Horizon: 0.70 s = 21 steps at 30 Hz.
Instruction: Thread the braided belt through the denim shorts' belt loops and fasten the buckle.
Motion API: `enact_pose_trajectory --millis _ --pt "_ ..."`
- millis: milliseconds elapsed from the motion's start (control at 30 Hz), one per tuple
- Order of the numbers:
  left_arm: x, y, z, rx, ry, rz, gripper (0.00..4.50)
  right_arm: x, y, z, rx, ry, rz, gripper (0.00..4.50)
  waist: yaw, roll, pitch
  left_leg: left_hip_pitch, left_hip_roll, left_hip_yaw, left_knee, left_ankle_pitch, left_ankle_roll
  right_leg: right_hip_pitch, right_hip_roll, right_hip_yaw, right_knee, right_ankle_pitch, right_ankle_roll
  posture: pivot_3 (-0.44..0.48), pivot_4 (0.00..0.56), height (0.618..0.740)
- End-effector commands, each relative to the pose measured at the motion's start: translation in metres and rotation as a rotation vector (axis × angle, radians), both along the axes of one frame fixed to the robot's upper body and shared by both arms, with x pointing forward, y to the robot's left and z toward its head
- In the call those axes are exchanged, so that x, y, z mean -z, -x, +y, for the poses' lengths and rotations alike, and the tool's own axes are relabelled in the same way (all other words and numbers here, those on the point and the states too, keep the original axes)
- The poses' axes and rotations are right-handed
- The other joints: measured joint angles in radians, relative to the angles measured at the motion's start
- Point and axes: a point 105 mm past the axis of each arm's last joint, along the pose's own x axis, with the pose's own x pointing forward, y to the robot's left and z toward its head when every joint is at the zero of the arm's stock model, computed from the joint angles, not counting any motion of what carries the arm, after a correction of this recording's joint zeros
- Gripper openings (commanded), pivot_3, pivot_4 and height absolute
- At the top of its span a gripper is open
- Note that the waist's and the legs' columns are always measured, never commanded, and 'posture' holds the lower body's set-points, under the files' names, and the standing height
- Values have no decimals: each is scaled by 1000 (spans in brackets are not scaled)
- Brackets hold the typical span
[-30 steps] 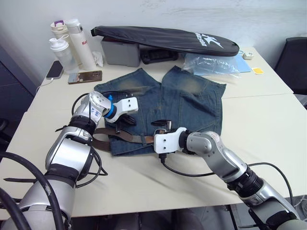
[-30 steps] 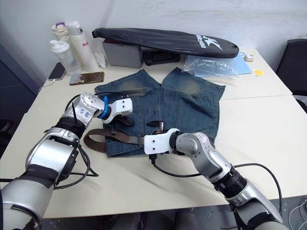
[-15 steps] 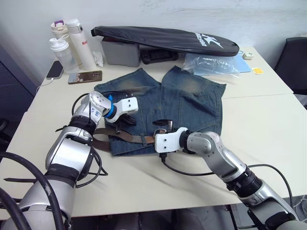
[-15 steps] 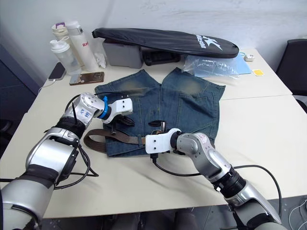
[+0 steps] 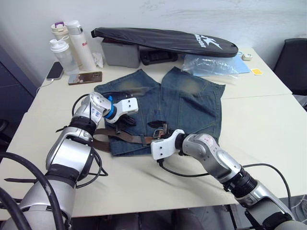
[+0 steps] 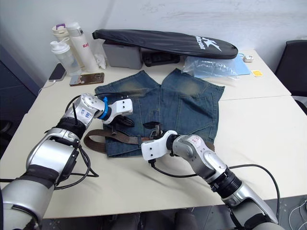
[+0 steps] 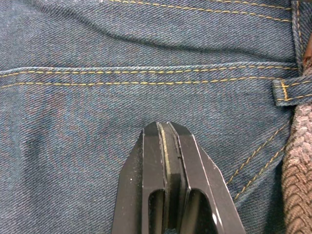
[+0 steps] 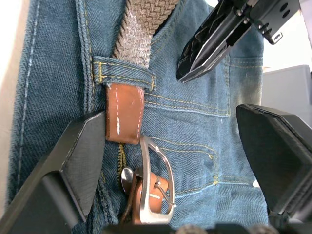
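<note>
The belt [image 8: 135,29] is lying along the waistband of the shorts [image 5: 192,103], passing under a loop [image 8: 124,71], with the buckle [image 8: 157,187] resting between the wide-open right pincer [image 8: 185,161]. At its 9 o'clock the left pincer [image 7: 165,146], fingers closed together and empty, is pressing on the denim on the surface [image 5: 268,124].

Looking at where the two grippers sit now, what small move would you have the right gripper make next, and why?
Probably ease the right gripper forward and close it on the belt's leather tip. Its fingers are open on either side of that tip, which pokes out of a belt loop just short of the buckle. The left gripper is shut, pressing on the denim shorts.
</note>
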Motion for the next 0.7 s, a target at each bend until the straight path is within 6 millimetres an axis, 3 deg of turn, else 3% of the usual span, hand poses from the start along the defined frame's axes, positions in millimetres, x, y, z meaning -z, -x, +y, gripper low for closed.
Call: enact_pose_trajectory --millis 33,233,433,700 --pt "5 0 3 -26 -5 3 0 6 5 2 -18 17 4 2746 0 0 0 0 0 0 0 0 0 0 0 0 0 0 0 0 150 740" --pt "5 -1 4 -29 -11 -1 0 0 5 -1 -18 19 -48 20 1 0 0 0 0 0 0 0 0 0 0 0 0 0 0 0 150 740" --pt "7 -2 3 -28 -20 -6 0 -19 6 -13 4 17 -116 20 2 0 0 0 0 0 0 0 0 0 0 0 0 0 0 0 150 740" --pt "10 -3 -1 -17 -34 -17 0 -64 17 -34 -13 114 -195 20 5 0 0 0 -1 0 0 0 0 1 0 0 0 0 0 0 150 740"
